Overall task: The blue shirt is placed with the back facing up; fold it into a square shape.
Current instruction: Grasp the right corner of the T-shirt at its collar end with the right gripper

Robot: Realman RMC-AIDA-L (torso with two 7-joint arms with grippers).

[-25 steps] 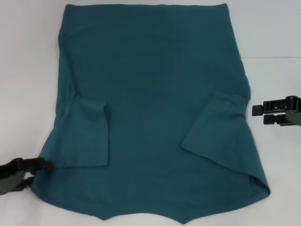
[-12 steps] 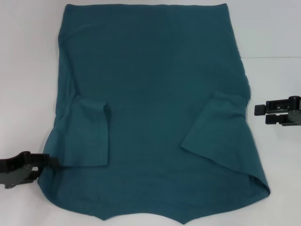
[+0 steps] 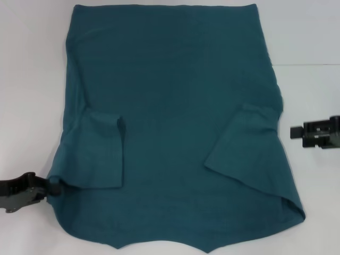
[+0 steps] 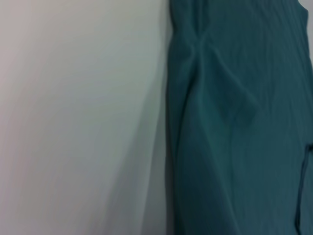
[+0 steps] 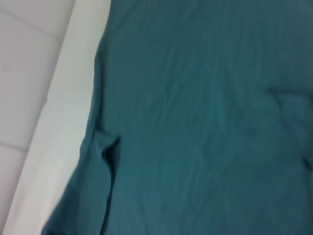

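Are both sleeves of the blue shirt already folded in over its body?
Yes. In the head view both sleeves lie folded inward on top of the blue shirt, one on each side, instead of sticking out past its edges.

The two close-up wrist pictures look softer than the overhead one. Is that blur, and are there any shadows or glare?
Head view: sharp, evenly lit, no glare; the blue shirt shows crisp sleeve folds on the white table. Left wrist view: soft focus, with a faint grey shadow on the table beside the shirt's edge. Right wrist view: also soft, the creases smeared, no glare.
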